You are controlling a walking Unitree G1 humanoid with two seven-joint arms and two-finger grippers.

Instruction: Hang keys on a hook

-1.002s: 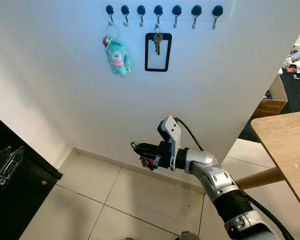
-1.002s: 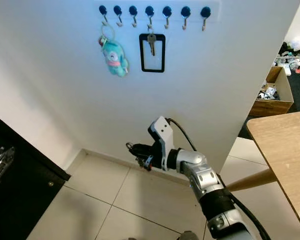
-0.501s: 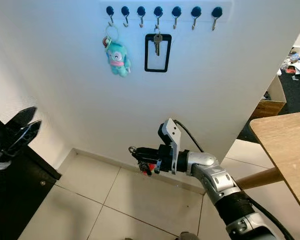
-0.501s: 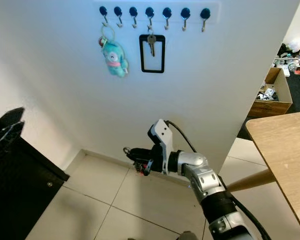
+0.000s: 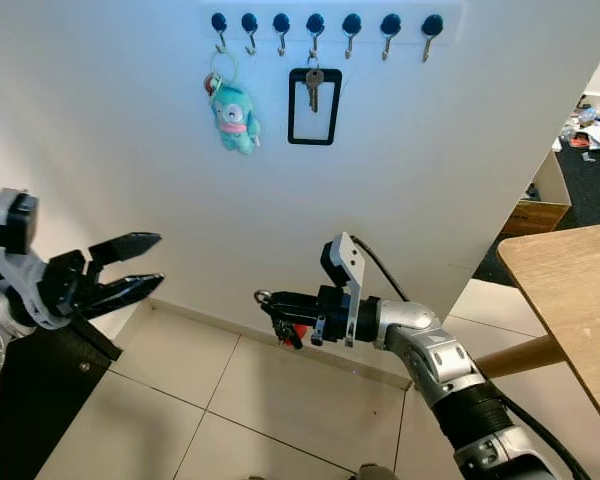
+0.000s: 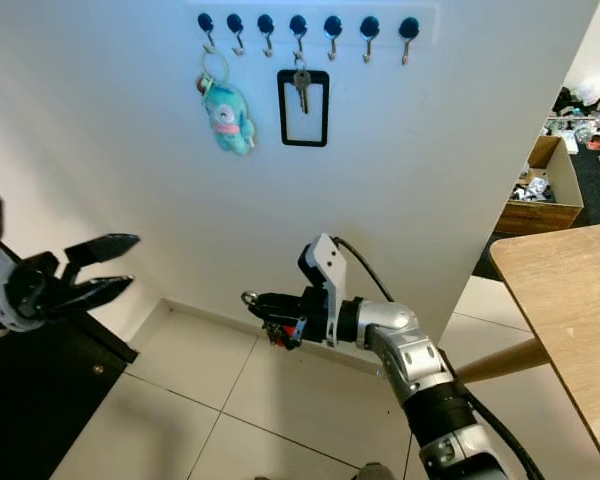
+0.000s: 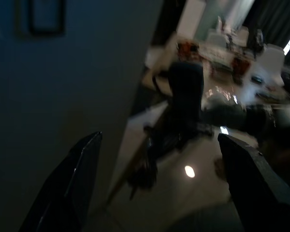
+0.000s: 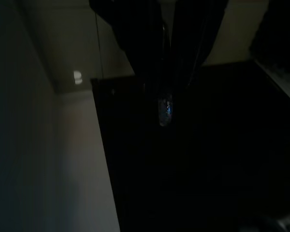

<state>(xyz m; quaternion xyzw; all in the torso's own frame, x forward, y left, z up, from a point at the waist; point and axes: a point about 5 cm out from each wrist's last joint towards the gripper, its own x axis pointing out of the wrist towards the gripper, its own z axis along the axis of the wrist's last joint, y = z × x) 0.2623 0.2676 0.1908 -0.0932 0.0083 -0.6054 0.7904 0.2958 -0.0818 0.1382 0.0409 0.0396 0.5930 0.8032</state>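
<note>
Keys (image 5: pixel 283 327) hang low in the middle of the left eye frame, pinched in the right gripper (image 5: pixel 277 303), whose black fingers are closed on the bunch with a metal ring (image 5: pixel 263 296) poking out at the tip and a red tag dangling below. The bunch looks light, hard and loose, so it will likely swing and clink rather than bend; the jutting end of the ring is the part to keep free, since that is what must slip over a hook. Holding by one side of the ring, as now, seems sensible.

Along the top edge of the frame runs a row of hooks (image 5: pixel 279 28) on the white wall (image 5: pixel 430 150). One carries a teal plush toy (image 5: pixel 234 110), another a key with a black frame (image 5: pixel 314 92); the rest look bare. At the left edge, the left gripper (image 5: pixel 130 265) is raised with its fingers spread apart, holding nothing. The right wrist view is too dark to confirm how firmly the ring is seated.
</note>
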